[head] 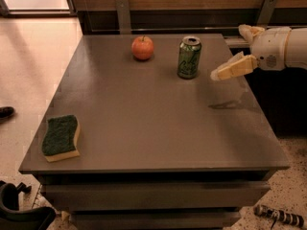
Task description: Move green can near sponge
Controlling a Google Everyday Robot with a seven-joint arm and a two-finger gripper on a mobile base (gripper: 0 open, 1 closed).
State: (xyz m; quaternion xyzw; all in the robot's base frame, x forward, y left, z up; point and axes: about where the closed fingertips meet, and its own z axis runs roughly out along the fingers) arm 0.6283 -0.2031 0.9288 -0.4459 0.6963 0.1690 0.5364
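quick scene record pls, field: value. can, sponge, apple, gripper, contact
green can: upright, far side of table
sponge: near-left corner, green side up
apple: left of the can, apart from it
gripper: in the air just right of the can, holding nothing
contact: none between gripper and can

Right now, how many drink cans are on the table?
1. The green can stands upright at the table's far side, right of the apple. The hand hovers just right of it; the sponge lies at the near-left corner.
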